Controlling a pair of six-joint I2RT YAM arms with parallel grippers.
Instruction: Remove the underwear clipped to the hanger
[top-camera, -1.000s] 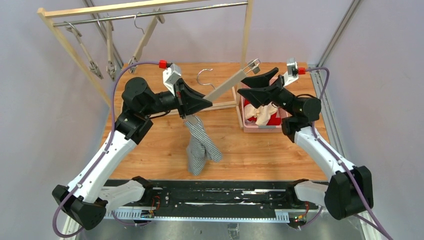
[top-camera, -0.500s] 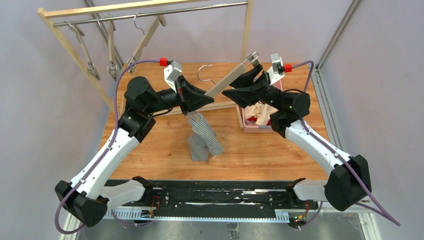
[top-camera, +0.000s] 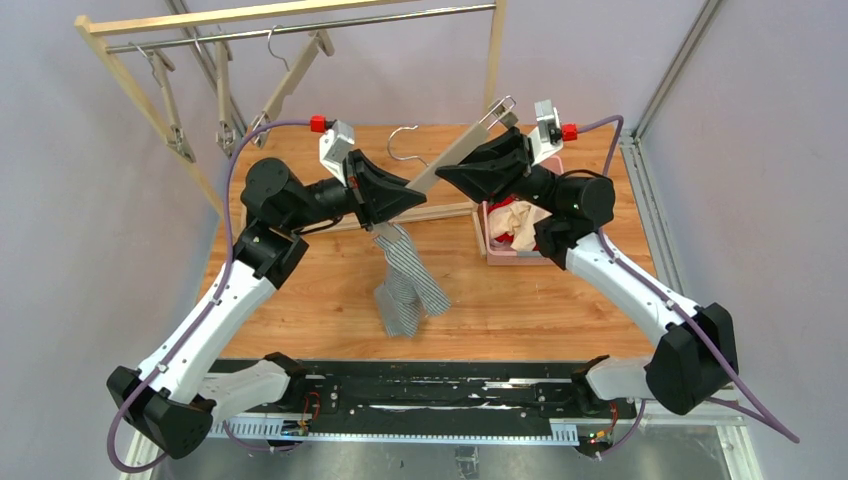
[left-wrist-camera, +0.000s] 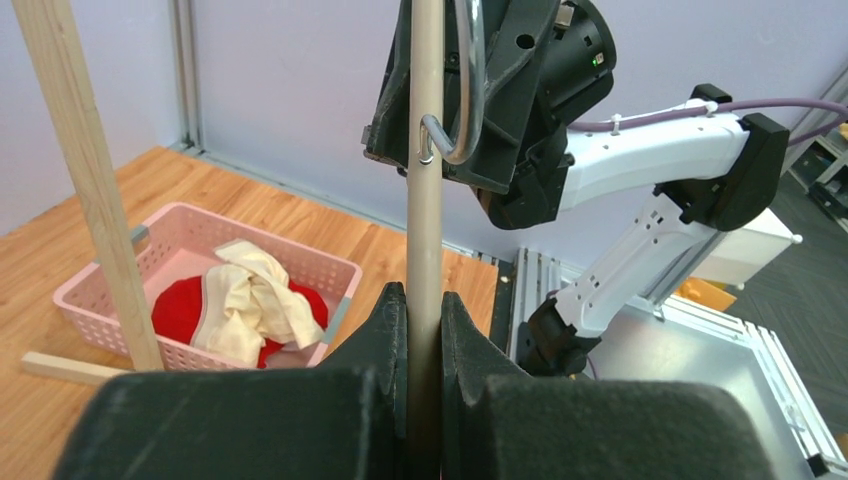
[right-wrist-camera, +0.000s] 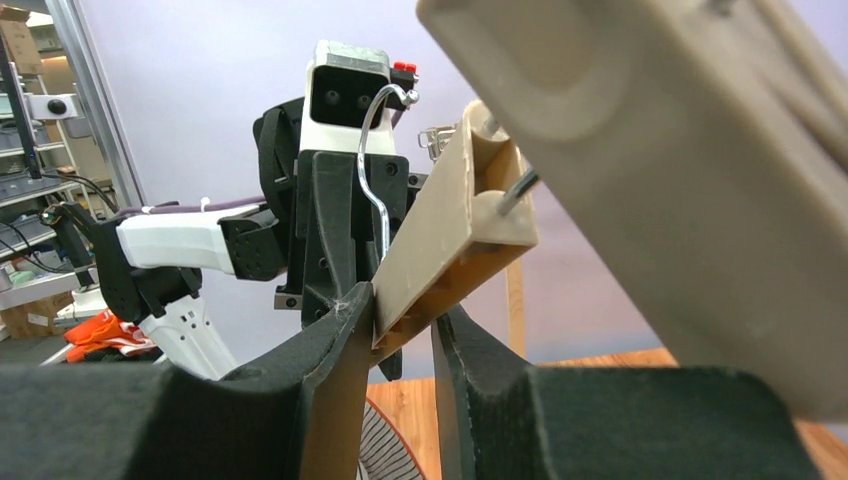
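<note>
Right arm relocated from the basket to the hanger.
Over the last second the right tool (top-camera: 446, 177) has swung leftward and away from the arm bases, off the pink basket (top-camera: 515, 257), and its fingers (right-wrist-camera: 335, 350) now stand on either side of the upper bar of the hanger (top-camera: 458, 152); firm clamping cannot be confirmed. The left tool (top-camera: 418, 203) has risen slightly with the hanger, whose free end now sits higher and steeper. The pinstriped shorts (top-camera: 405, 290) have lifted with it, the hem drawn a little farther from the near edge of the counter (top-camera: 300, 300).
</note>
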